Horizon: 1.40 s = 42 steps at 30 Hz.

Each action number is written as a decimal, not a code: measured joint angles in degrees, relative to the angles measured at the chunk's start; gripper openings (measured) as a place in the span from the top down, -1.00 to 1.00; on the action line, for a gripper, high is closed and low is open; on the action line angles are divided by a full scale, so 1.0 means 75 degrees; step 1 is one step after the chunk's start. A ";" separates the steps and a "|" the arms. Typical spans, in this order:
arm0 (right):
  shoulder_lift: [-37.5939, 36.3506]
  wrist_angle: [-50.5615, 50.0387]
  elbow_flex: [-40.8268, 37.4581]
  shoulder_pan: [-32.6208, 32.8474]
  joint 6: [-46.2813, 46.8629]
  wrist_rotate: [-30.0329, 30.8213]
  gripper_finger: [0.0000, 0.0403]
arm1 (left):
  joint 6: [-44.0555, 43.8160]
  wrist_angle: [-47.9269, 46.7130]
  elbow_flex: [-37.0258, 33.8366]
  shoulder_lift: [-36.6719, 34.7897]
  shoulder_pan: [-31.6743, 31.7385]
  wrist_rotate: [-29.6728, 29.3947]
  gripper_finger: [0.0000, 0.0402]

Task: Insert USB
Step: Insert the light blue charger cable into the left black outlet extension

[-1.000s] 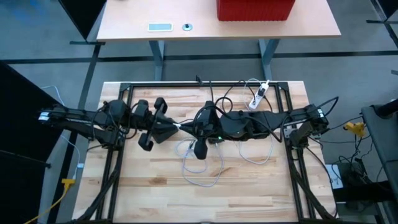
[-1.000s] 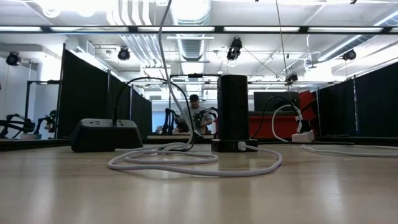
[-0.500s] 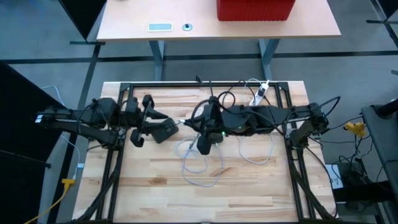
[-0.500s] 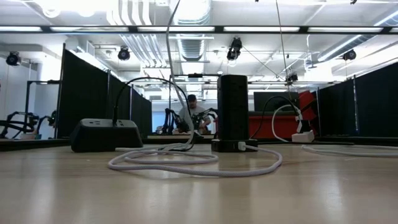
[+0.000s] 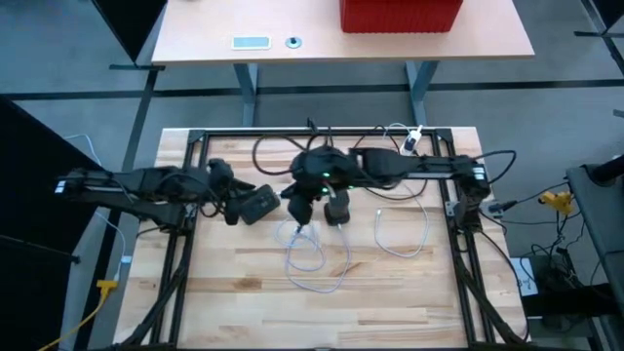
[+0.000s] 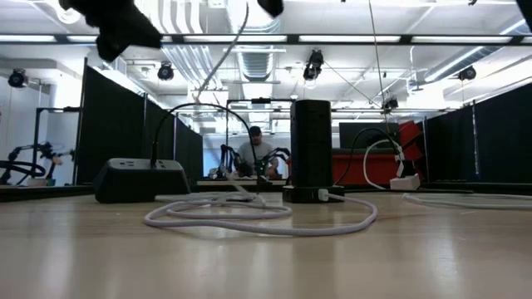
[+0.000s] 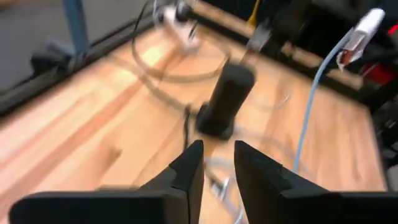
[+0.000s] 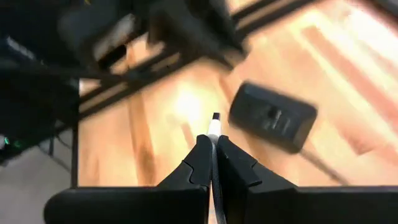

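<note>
The right gripper [image 8: 213,163] is pinching the USB plug [image 8: 215,124] between shut fingers, hovering above the counter [image 5: 390,292]. Ahead, the black hub [image 8: 272,116] is lying flat; square the tip to its ports first. The left gripper [image 7: 217,168], fingers narrowly apart and empty, is moving down.

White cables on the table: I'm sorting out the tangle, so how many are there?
2 visible: one looped cable mid-table below the right pincer, one cable to its right. Others may hide under the arms.

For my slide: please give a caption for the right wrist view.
Right gripper shut on the white USB cable, its plug aimed toward the black hub.
</note>
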 joint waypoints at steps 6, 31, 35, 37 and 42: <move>0.0765 -0.0038 -0.0014 -0.0154 0.0007 -0.0921 1.00 | -0.0171 -0.1039 0.0000 0.0269 0.0645 -0.0242 0.76; -0.1923 0.0167 -0.4108 0.0316 -0.0436 -0.0597 1.00 | 0.5063 -0.2440 0.0009 0.3869 0.4075 0.2640 1.00; -0.2066 0.0191 -0.4274 0.0619 0.0044 -0.0546 1.00 | 0.5516 -0.2657 0.0006 0.4290 0.4077 0.2641 1.00; -0.2022 0.0275 -0.4280 0.0764 0.0181 -0.0538 1.00 | 0.5527 -0.2669 0.0006 0.4334 0.4022 0.2719 1.00; -0.1782 0.0683 -0.4280 0.1052 0.0445 -0.0526 1.00 | 0.5290 -0.2627 -0.0017 0.4083 0.3601 0.3349 1.00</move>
